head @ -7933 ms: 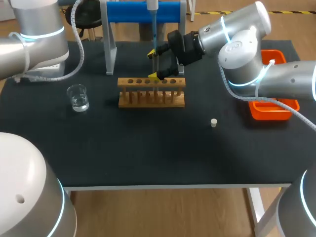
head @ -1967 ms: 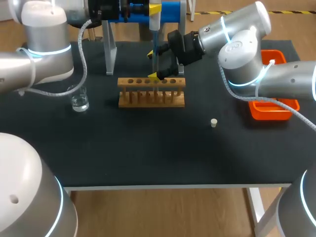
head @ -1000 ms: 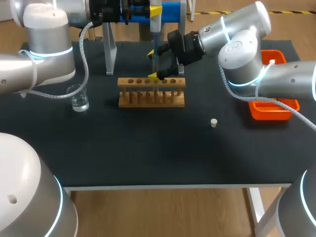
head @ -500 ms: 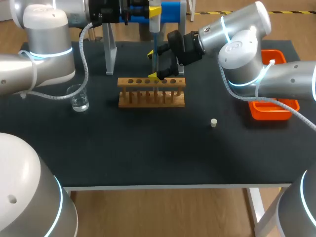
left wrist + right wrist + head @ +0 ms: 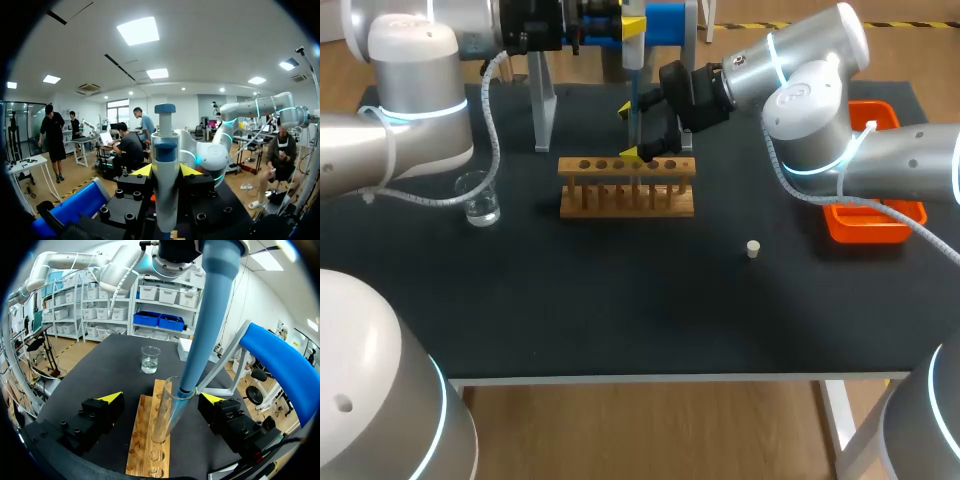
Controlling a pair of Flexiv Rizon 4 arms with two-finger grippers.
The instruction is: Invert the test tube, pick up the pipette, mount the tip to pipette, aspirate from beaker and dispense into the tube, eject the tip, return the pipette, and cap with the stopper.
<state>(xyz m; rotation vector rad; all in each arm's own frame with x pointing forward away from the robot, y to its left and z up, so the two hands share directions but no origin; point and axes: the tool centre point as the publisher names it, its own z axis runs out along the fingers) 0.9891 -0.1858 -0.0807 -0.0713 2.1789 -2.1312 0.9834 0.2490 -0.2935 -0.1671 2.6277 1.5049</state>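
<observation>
Black counter (image 5: 620, 300), w/ a wooden rack (image 5: 626, 187) set toward its back, about mid-width. My left hand (image 5: 166, 170) was clenched on the pipette (image 5: 165, 145). Both fingers pressed its body from opposite sides, and it hung upright above the rack, just in front of the blue stand (image 5: 665, 20). The plunger end stuck up past my fingers.

The pipette's blue shaft ran down to the mouth of the glass tube (image 5: 165, 415), w/ the clear tip inside the tube. The tube stood upright in one of the rack's holes. Couldn't tell if there was any liquid in it.

My right hand (image 5: 162, 397) was released. Its fingers were wide apart, one on each side of the tube, and neither touched the glass. It sat low, just above the rack's top board.

The beaker (image 5: 478, 197), w/ some clear liquid in it, stood on the counter to the left of the rack, well apart from it. The stopper (image 5: 753, 249), small and pale, lay alone on the counter, right of the rack and nearer the front edge. An orange tray (image 5: 873, 215) sat at the counter's right side, partly hidden by my right arm.
</observation>
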